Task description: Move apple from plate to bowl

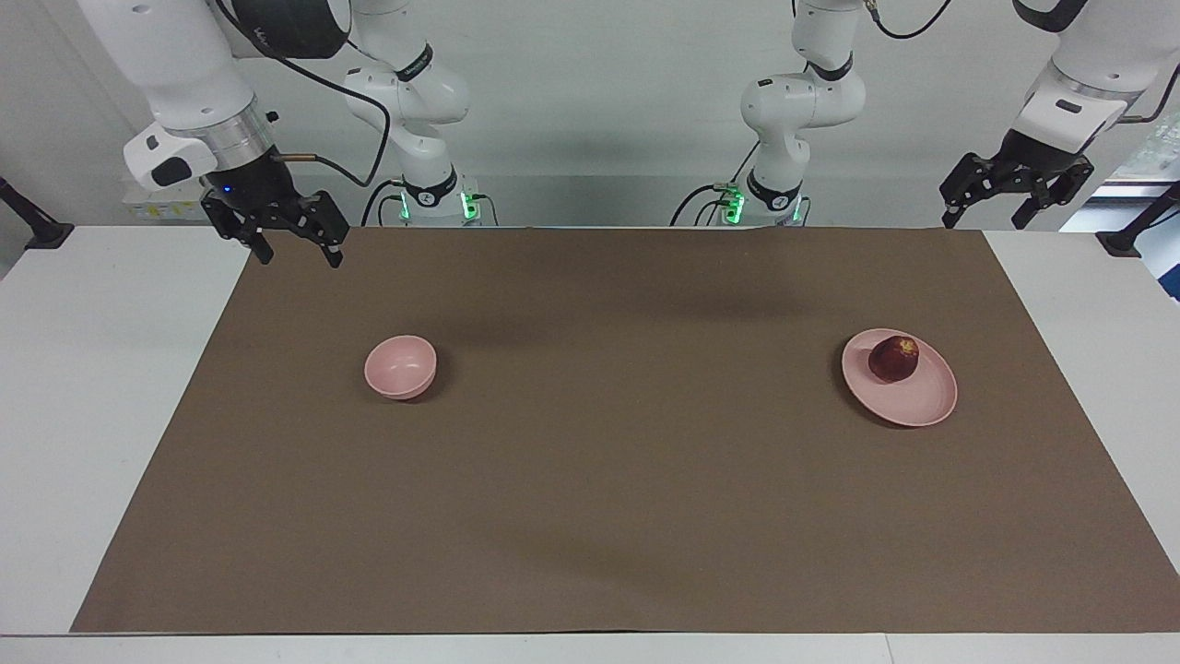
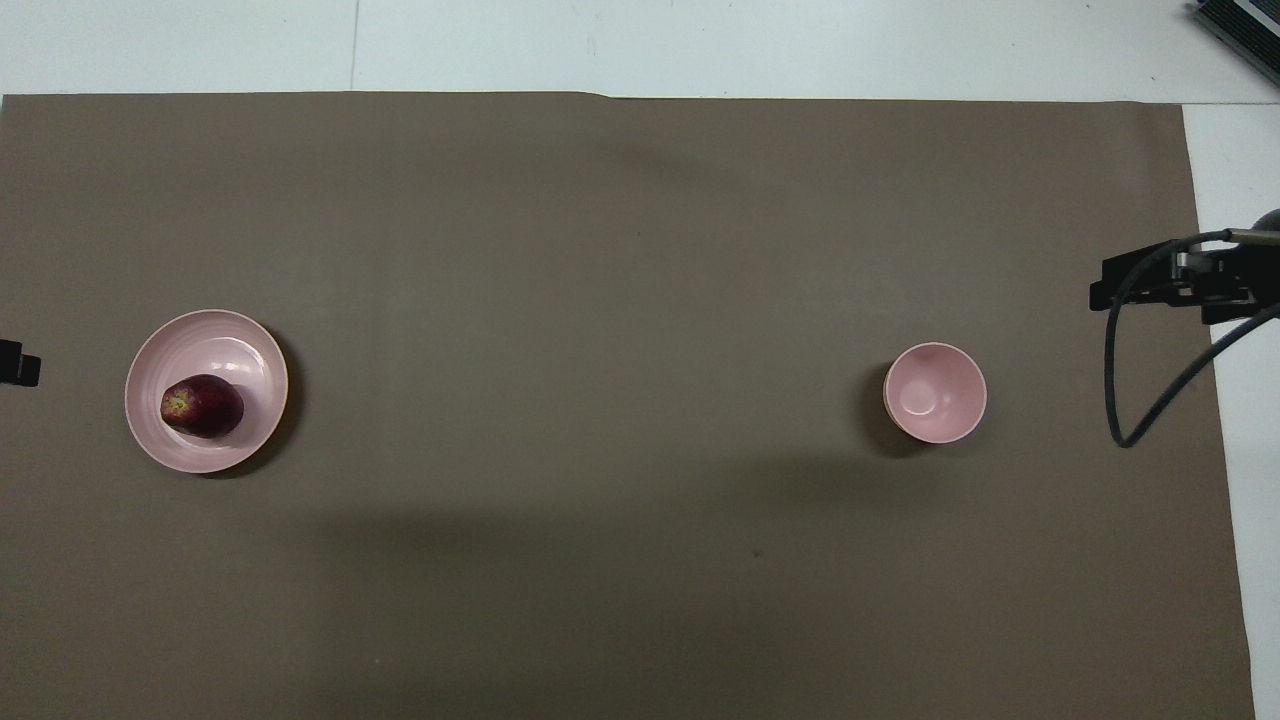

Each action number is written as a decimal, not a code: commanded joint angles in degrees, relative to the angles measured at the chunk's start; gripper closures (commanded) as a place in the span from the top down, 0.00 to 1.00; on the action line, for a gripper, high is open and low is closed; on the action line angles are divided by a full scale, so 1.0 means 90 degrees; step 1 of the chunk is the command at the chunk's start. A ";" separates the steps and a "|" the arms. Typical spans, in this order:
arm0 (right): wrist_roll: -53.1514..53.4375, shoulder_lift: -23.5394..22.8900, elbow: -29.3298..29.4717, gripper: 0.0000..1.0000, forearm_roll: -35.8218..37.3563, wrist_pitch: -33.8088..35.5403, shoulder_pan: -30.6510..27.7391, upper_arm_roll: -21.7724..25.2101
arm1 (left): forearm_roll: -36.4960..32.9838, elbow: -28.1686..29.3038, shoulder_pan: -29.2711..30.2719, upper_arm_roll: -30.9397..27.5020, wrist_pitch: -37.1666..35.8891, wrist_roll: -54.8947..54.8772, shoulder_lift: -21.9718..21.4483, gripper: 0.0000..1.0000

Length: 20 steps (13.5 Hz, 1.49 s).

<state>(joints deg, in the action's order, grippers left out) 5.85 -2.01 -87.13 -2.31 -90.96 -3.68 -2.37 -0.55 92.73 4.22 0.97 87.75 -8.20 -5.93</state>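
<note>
The dark red apple (image 1: pixel 892 358) lies on the flat pink plate (image 1: pixel 924 403) toward the left arm's end of the table; both show in the overhead view, the apple (image 2: pixel 202 405) on the plate (image 2: pixel 215 342). The small deep pink bowl (image 1: pixel 400 366) stands empty toward the right arm's end and also shows in the overhead view (image 2: pixel 935 392). My left gripper (image 1: pixel 985 219) hangs open and empty in the air over the middle of the mat's edge at its own end. My right gripper (image 1: pixel 300 256) hangs open and empty over the middle of the mat's edge at its end. Both arms wait.
A brown mat (image 1: pixel 608 480) covers most of the white table (image 1: pixel 83 415). A black cable (image 2: pixel 1150 380) hangs from the right gripper (image 2: pixel 1150 280). Of the left gripper, only a small part shows in the overhead view.
</note>
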 commanded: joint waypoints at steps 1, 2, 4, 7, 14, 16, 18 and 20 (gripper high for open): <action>-0.0152 0.0048 -0.0085 1.00 0.0042 -0.0069 -0.0011 0.0000 | -0.0007 0.0156 0.0039 0.0039 0.0006 -0.0027 -0.0161 1.00; -0.0152 0.0048 -0.0085 1.00 0.0042 -0.0069 -0.0011 0.0000 | -0.0007 0.0156 0.0019 0.0039 0.0006 -0.0017 -0.0161 1.00; -0.0152 0.0048 -0.0075 1.00 0.0042 -0.0069 -0.0011 0.0000 | -0.0007 0.0127 -0.0010 0.0039 0.0016 0.0080 -0.0151 1.00; -0.0152 0.0048 -0.0085 1.00 0.0042 -0.0069 -0.0011 0.0000 | -0.0007 0.0088 -0.0020 0.0039 -0.0013 0.0071 -0.0142 1.00; -0.0152 0.0048 -0.0085 1.00 0.0042 -0.0069 -0.0011 0.0000 | 0.0052 0.0146 -0.0098 0.0068 -0.0023 0.0100 -0.0151 1.00; -0.0152 0.0048 -0.0085 1.00 0.0042 -0.0069 -0.0011 0.0000 | 0.0052 0.0166 -0.0078 0.0058 -0.0004 0.0071 -0.0161 1.00; -0.0152 0.0048 -0.0085 1.00 0.0042 -0.0069 -0.0011 0.0009 | 0.0062 0.0292 -0.0001 0.0058 0.0200 0.0012 -0.0151 1.00; -0.0152 0.0048 -0.0075 1.00 0.0042 -0.0069 -0.0011 0.0000 | 0.0062 0.0536 0.0000 0.0039 0.0629 0.0003 -0.0161 1.00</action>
<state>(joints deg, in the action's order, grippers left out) 5.85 -2.01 -87.13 -2.31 -90.96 -3.67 -2.37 -0.48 93.97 4.05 1.59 89.64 -8.12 -6.05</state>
